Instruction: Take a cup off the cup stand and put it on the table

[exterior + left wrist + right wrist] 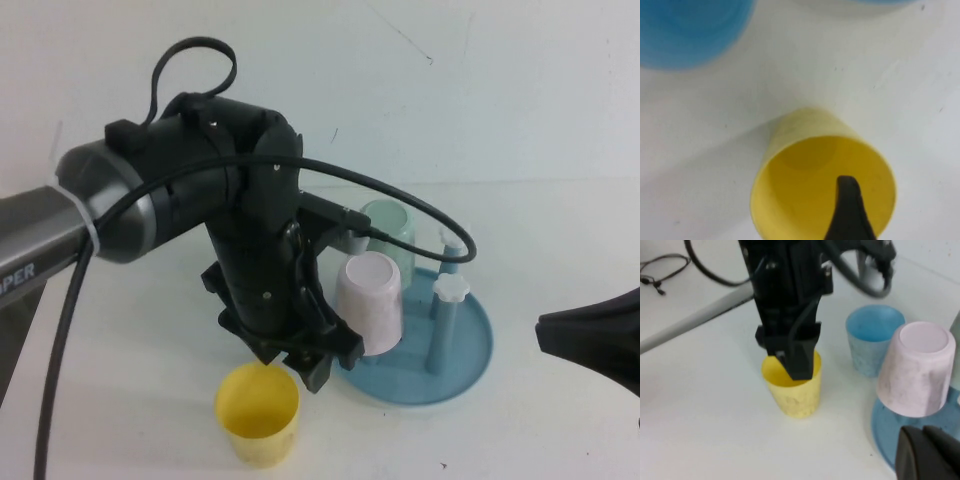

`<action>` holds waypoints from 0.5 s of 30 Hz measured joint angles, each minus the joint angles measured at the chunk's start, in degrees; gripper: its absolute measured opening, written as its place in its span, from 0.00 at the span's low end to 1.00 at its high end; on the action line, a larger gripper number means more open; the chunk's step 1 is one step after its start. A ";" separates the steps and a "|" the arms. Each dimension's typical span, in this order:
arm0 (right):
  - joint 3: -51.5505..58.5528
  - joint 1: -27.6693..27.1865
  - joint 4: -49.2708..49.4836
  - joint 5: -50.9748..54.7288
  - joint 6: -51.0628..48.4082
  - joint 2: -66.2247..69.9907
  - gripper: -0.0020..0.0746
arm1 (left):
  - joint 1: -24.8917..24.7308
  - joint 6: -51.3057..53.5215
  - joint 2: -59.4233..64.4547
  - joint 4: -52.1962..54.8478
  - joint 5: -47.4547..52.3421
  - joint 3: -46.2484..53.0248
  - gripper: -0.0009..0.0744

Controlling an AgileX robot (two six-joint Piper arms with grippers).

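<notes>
The yellow cup [258, 408] stands upright on the white table [120, 400], in front of and to the left of the blue cup stand [470, 372]. My left gripper [312, 372] hangs over the cup's rim and is open. In the left wrist view one finger [847, 205] shows over the cup's opening, clear of its wall; the other finger is out of view. The right wrist view shows the cup [795, 392] resting on the table under the left gripper [799, 365]. My right gripper [927, 442] is shut and empty, by the stand's near right edge [890, 427].
A white-pink speckled tumbler [370, 300] sits upside down on a peg of the stand. A light blue tumbler [874, 337] stands upright just left of the stand. Two bare pegs with white flower caps [451, 290] rise on the stand's right side.
</notes>
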 joint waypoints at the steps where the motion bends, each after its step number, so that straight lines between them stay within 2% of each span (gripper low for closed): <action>1: 0.00 0.00 -1.06 -0.02 -0.10 0.00 0.02 | 0.00 -0.16 -0.23 -0.12 0.00 -0.54 0.58; 5: 0.00 0.00 -11.88 -0.85 1.59 0.00 0.02 | 0.00 -1.96 -2.72 0.53 0.27 -1.73 0.54; 10: 0.00 0.00 -32.28 -1.51 14.60 -0.11 0.02 | 0.00 -3.00 -8.25 4.06 0.61 -1.83 0.44; 12: 0.00 0.00 -38.15 -2.27 21.40 -0.80 0.02 | 0.00 -3.39 -11.44 5.32 0.86 -1.83 0.33; 15: 0.00 0.00 -41.47 -3.49 25.71 -3.11 0.02 | 0.00 -3.54 -16.90 6.77 1.23 -1.83 0.13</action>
